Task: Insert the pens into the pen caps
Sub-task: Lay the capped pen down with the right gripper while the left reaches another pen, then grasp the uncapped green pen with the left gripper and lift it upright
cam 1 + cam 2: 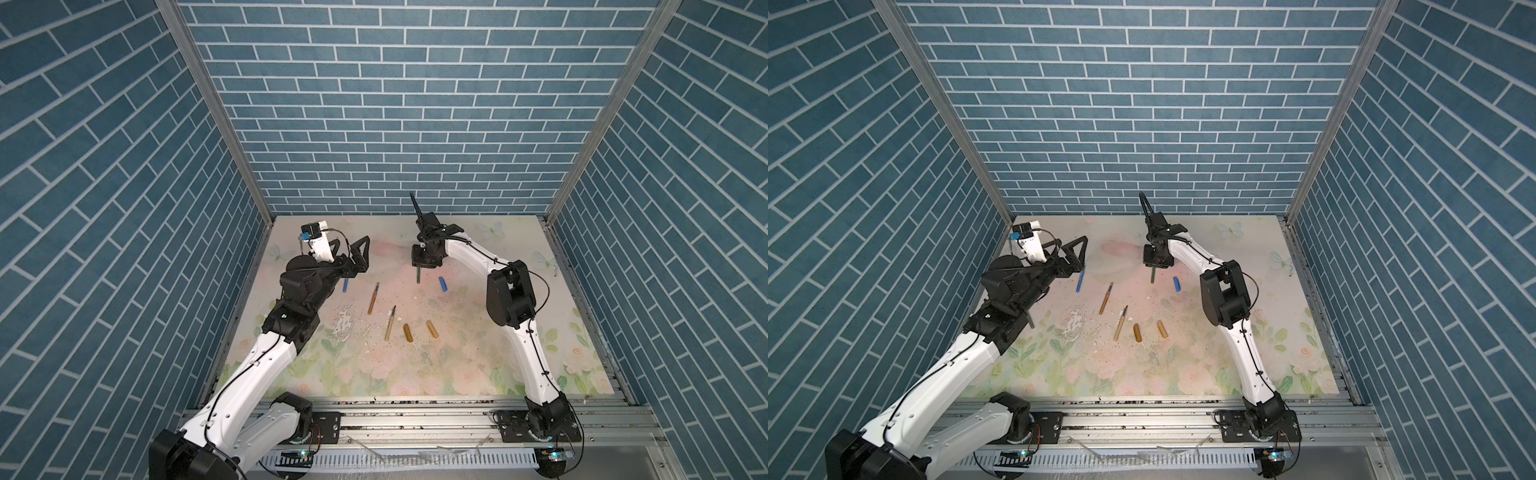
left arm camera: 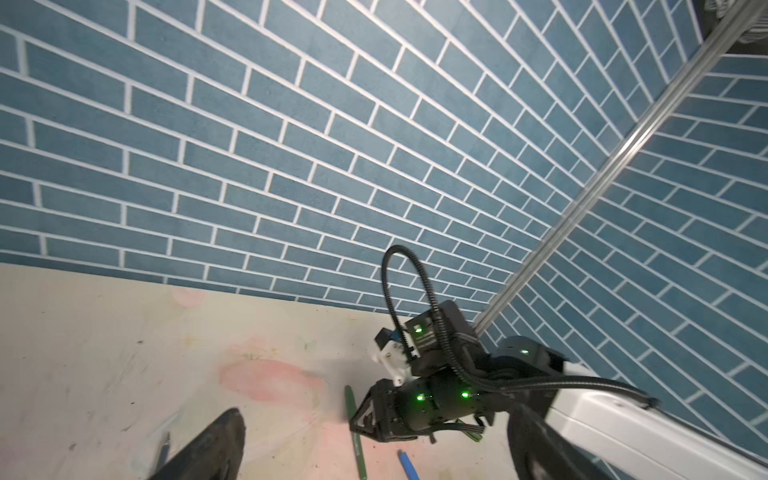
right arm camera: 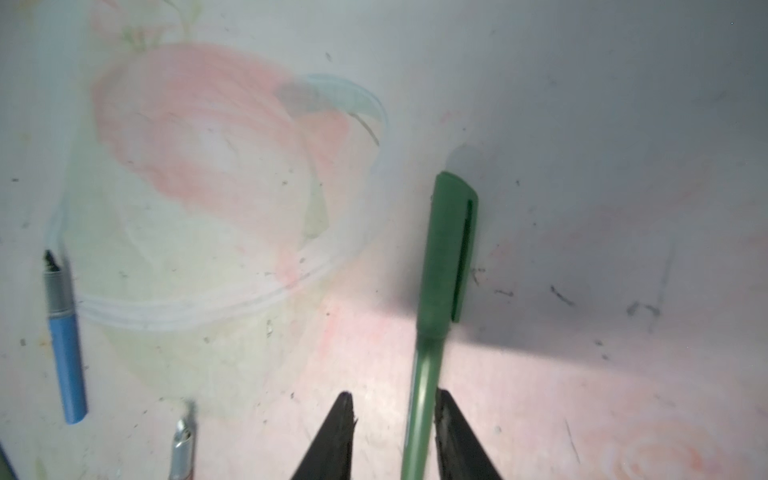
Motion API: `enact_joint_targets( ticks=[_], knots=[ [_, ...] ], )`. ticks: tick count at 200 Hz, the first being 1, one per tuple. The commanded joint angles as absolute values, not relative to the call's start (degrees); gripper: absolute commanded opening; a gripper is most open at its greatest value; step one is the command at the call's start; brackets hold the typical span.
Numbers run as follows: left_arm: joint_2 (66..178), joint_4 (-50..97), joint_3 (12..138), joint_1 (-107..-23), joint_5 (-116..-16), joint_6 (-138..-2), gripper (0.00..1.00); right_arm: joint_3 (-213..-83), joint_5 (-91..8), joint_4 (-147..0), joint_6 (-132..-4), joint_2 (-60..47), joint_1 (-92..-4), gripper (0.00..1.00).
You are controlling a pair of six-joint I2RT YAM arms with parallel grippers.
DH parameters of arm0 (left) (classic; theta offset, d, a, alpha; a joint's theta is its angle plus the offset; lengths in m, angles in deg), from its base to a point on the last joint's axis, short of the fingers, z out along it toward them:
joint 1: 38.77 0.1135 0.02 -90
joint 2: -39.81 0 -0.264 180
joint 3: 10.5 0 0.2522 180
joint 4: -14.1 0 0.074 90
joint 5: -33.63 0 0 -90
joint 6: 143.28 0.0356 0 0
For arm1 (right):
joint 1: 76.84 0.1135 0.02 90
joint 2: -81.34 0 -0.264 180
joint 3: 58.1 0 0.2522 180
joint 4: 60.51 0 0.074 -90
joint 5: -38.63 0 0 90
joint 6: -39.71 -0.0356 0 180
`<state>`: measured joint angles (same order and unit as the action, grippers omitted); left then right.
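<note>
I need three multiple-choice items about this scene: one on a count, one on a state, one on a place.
1. How many amber caps lie on the mat? A) one B) two C) four
2. The green pen at the right gripper is: A) capped B) uncapped C) snapped in two
3. The blue cap lies: A) between the amber caps B) right of the green pen C) inside the right gripper

Answers: 1 B, two lie side by side in both top views; 2 A, the right wrist view shows a green cap on its end; 3 B, so it appears in both top views.
</note>
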<state>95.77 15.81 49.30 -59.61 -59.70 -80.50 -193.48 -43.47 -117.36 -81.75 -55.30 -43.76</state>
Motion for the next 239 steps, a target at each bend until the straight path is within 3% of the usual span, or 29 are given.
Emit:
enact_joint_targets(
  ticks=[1,23,37,62,84,104,136,239],
  knots=[
    [94.88,21.86,50.56,-59.21,-49.18,-80.29,1.00,-188.08,-45.17,-116.13,-79.90,-45.25,-43.81,0.36],
    [95.60,31.53,53.89,-57.09,-44.92,-79.11,0.94,-171.47,-45.26,-108.34,-79.34,-32.77,-43.04,0.35],
    [98.35,43.06,58.21,-51.84,-45.39,-81.28,0.85,-160.15,-45.53,-102.89,-79.78,-24.87,-41.96,0.35],
    [104.43,61.26,61.40,-38.85,-48.73,-88.10,0.84,-144.40,-45.92,-95.45,-81.43,-13.59,-39.77,0.33],
    [105.97,61.30,55.20,-29.96,-52.97,-89.61,0.83,-136.36,-45.71,-92.82,-81.08,-7.01,-38.01,0.33],
    [112.26,61.96,54.74,-25.04,-57.29,-86.84,0.77,-130.64,-45.42,-91.80,-80.02,-2.09,-37.90,0.33],
    [125.20,64.66,60.70,-24.68,-60.04,-81.53,0.59,-125.38,-43.90,-88.45,-79.07,2.53,-37.88,0.32],
    [142.22,68.68,64.95,-27.37,-56.98,-75.15,0.41,-120.27,-43.15,-84.19,-77.77,3.29,-37.80,0.26]
  ],
)
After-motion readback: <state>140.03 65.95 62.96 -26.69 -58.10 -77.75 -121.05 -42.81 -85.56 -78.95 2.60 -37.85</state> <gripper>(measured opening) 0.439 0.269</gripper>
